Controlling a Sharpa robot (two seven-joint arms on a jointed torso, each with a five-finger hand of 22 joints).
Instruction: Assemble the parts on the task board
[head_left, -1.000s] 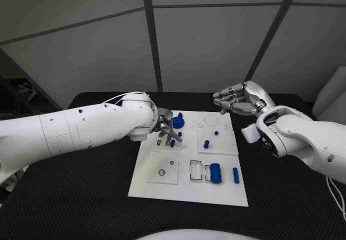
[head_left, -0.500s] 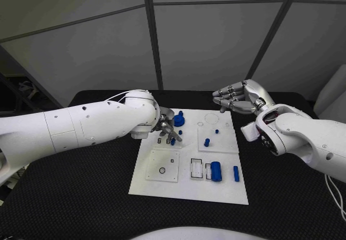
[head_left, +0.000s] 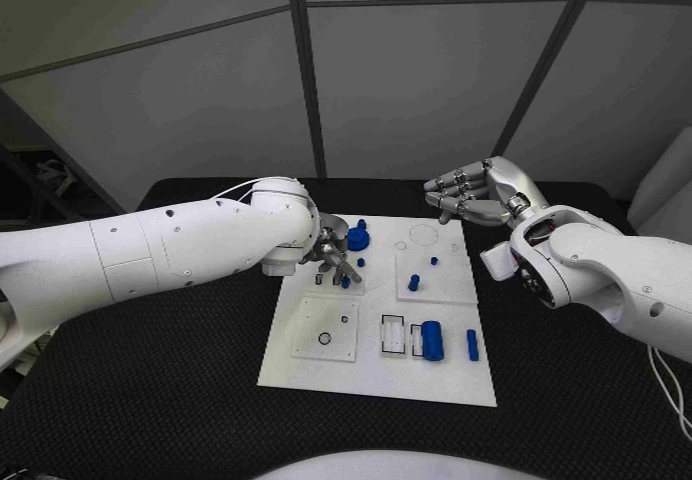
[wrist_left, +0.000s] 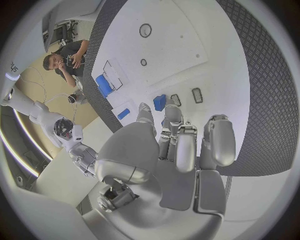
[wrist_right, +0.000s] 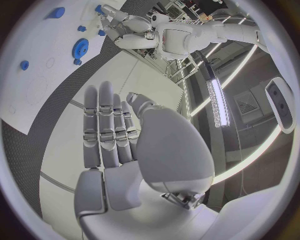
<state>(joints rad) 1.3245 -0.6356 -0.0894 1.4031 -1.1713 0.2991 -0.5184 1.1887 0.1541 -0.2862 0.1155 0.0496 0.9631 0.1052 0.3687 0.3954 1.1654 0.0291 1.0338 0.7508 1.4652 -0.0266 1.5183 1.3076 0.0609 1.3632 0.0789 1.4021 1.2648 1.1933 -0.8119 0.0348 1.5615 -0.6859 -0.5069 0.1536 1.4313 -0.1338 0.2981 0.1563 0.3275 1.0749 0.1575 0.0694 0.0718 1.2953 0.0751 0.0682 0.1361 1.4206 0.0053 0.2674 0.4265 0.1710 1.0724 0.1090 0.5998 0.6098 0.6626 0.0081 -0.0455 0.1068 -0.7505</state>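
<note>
Shifted since a second ago: left hand (head_left: 330, 262) essentially unchanged in place; right hand unchanged in place.

Item 1. Task board (head_left: 325, 365): white plate, centre of black table (head_left: 144, 400), long side running away from the robot.

Item 2. Left hand: low over the board's far-left part, fingers (wrist_left: 178, 145) pointing down at two small slots beside a small blue piece (wrist_left: 160, 102). Whether it pinches that piece or only touches it cannot be told.

Item 3. Right hand (head_left: 476, 197): raised off the board's far-right corner, fingers (wrist_right: 106, 125) straight and side by side, nothing in it.

Item 4. Blue gear (head_left: 356, 238): far-left area of the board, just beyond the left hand.

Item 5. Blue pegs: one upright (head_left: 413, 283) mid-board, a smaller one (head_left: 431, 264) just beyond it.

Item 6. Blue cylinder (head_left: 431, 340): lying near the board's near-right part, beside a rectangular frame (head_left: 391, 334).

Item 7. Blue pin (head_left: 472, 344): lying just right of the cylinder.
</note>
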